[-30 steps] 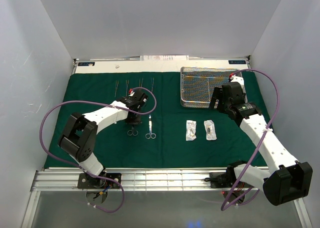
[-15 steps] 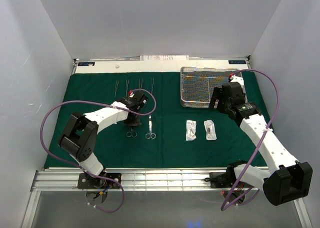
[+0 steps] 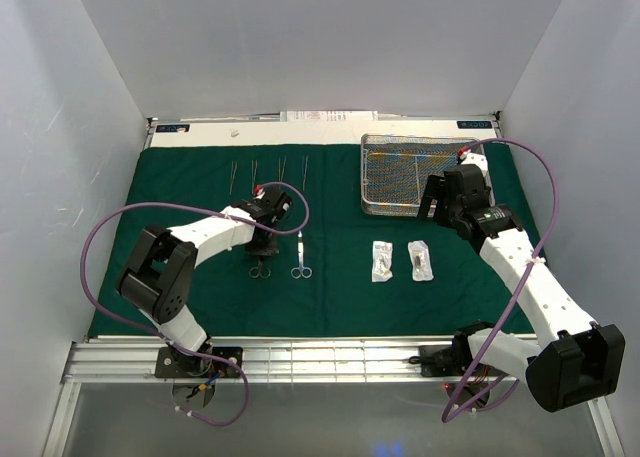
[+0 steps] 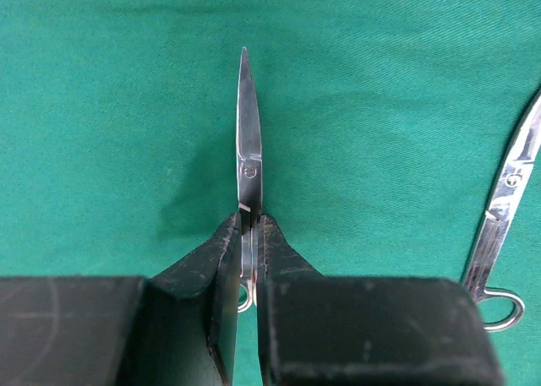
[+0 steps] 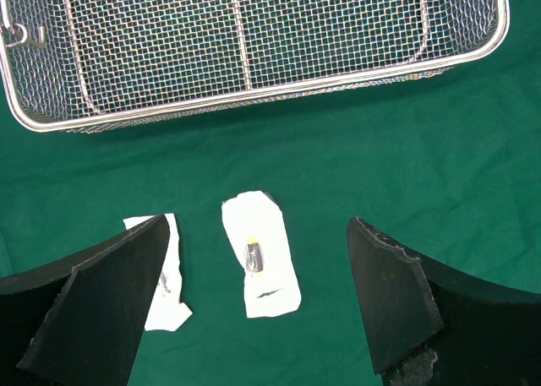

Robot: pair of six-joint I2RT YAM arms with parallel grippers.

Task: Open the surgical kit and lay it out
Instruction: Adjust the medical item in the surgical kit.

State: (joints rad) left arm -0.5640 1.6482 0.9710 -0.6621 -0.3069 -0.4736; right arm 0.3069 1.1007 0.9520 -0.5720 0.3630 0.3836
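1. White walls (image 3: 300, 37) stand on three sides of the dark green cloth (image 3: 200, 297), which is spread out flat.
2. We see the left gripper (image 4: 248, 234) closed narrow on a pair of scissors (image 4: 247, 141). It pinches them just below the pivot, and the closed blades point away from the arm.
3. We cannot tell if these scissors touch the cloth.
4. A second pair of scissors (image 4: 507, 200) lies on the cloth near them, on the right side, apart.
5. Farther back lies a row of slim metal tools (image 3: 233, 173).
6. A wire tray (image 3: 400, 167) stands at the far right of the cloth.
7. The right gripper (image 5: 258, 234) hangs with jaws wide, holding nothing, above the front edge of the tray.
8. Two small packets lie side by side, both near the tray.
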